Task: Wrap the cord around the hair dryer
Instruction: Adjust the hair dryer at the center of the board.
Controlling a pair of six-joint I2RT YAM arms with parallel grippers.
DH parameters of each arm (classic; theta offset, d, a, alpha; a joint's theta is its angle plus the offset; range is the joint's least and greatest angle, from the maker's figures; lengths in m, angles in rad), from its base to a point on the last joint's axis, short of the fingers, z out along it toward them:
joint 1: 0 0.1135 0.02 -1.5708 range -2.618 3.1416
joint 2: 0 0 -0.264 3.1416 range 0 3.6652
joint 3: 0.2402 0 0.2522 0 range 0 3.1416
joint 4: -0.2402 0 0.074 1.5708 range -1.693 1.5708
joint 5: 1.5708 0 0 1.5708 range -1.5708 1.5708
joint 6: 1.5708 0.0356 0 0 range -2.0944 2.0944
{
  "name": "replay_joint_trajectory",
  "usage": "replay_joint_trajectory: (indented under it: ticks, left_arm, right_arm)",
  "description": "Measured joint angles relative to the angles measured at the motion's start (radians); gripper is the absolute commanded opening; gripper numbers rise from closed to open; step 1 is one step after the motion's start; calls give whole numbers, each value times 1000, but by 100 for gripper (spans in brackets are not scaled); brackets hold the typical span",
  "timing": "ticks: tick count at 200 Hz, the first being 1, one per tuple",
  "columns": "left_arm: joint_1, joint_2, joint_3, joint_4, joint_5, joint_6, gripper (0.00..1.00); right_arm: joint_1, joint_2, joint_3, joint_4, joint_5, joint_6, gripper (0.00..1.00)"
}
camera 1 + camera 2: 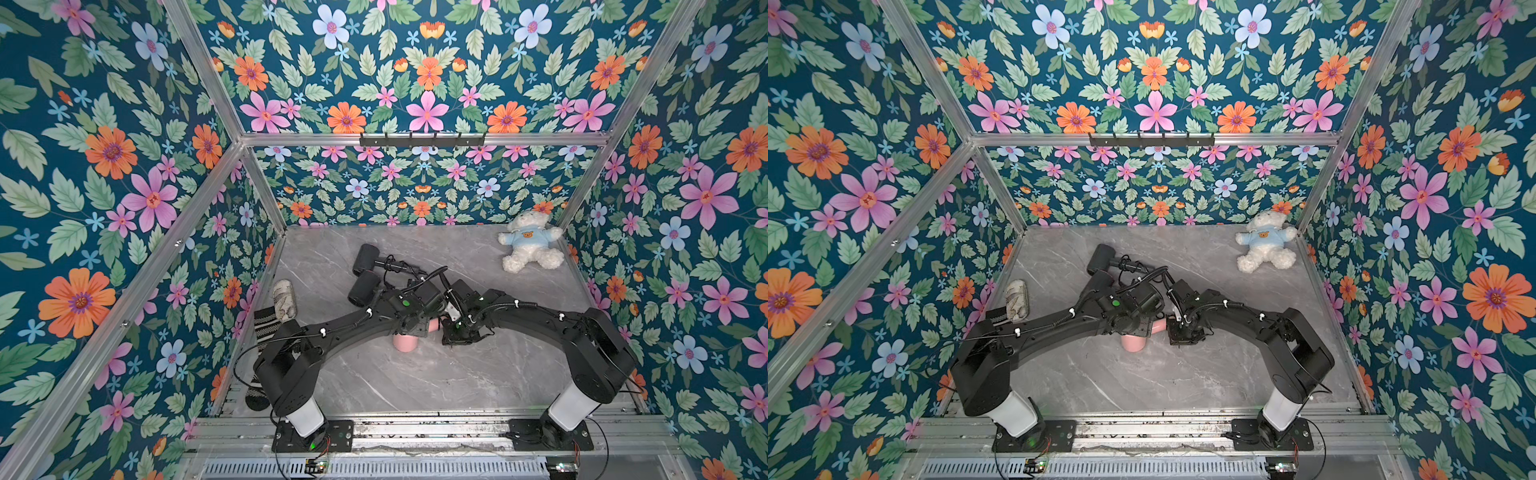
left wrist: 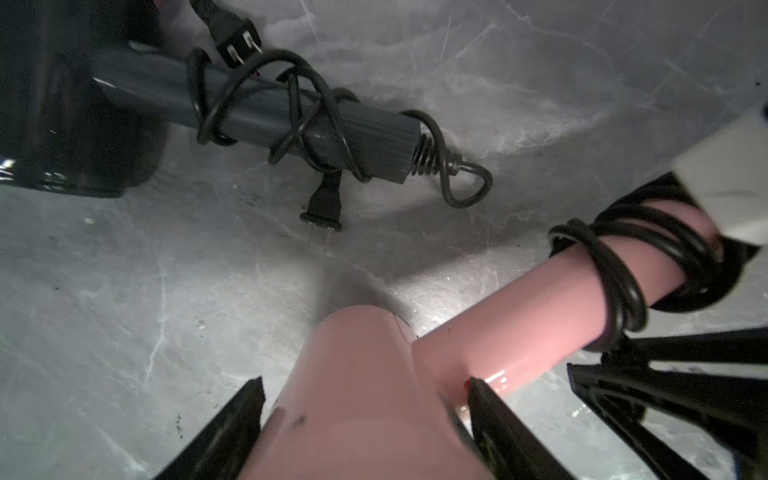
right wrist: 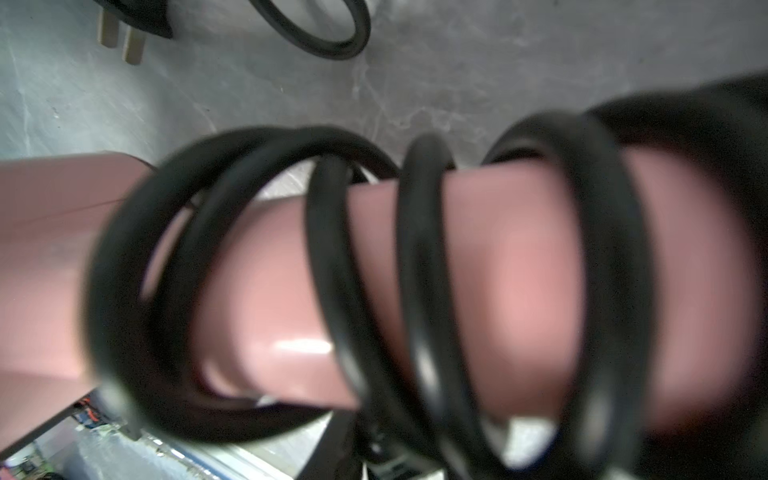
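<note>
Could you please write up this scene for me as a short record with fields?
Task item: pink hair dryer
Cord: black cord, coiled several times around the pink handle
Left arm: left gripper shut on the dryer's body, a finger on either side
Right arm: right gripper at the handle end; whether it grips anything is unclear
Nearby: grey hair dryer lying on the marble table, its own cord wound on its handle
Back corner: teddy bear

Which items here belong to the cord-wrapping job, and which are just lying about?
Job: pink hair dryer; its black cord; left gripper, clamped on the dryer.
Lying about: dark hair dryers; teddy bear; striped sock; patterned pouch.
</note>
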Motion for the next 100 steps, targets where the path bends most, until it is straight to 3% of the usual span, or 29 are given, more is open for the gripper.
replay_joint_trajectory:
  ticks: [36, 100]
  left_arm:
    - [-96, -60, -126, 101, -202, 0, 0]
    - [-213, -128, -406, 435, -479, 38, 0]
  right_arm:
    - [-2, 0, -27, 47, -60, 43, 0]
    - [-27, 40, -42, 108, -156, 107, 0]
